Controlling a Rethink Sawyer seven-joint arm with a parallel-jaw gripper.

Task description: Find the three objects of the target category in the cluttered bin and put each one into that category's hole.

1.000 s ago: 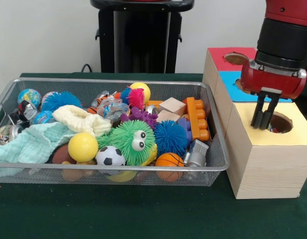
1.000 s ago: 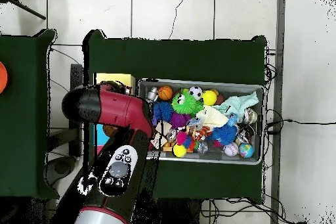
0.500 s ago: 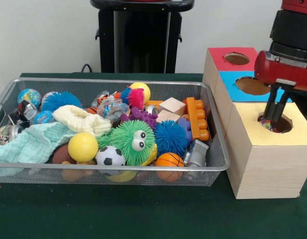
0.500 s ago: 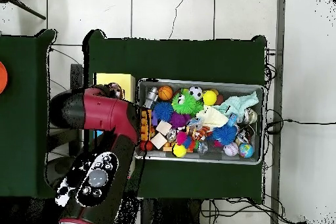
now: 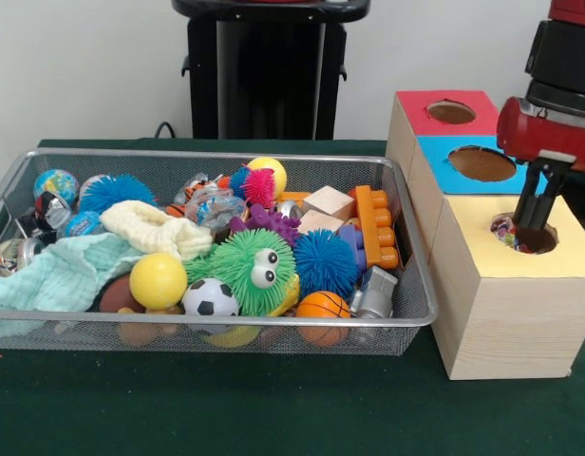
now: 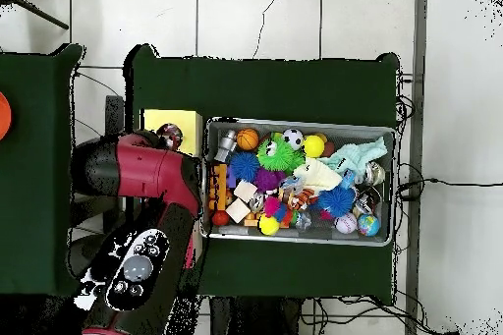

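The red and black arm's dark two-fingered claw [image 5: 533, 226] hangs with its tips dipped into the round hole [image 5: 526, 234] cut in the yellow panel of the pale wooden box, and a scrap of white cloth printed in bright colours [image 5: 504, 229] lies inside that hole against its rim, on the side toward the wide silver wire-mesh basket [image 5: 406, 242]. The two fingers stand close together with nothing visibly between them, though whether they are fully pressed together cannot be told from either view. Judged from this, the printed cloth is still being pushed down into the hole and the coming move does not yet turn back to the basket, which lies well apart from the hole, beyond the box's wall. Within the basket, a pale mint-green fabric cloth [image 5: 60, 272] lies at the end farthest from the hole, its long axis running roughly along the basket's length, with a cream fuzzy cloth [image 5: 155, 231] touching it on the side nearer the hole. The claw would have to lift clear of the hole and cross about half the length of the basket to reach the cream one, and more to reach the mint-green one
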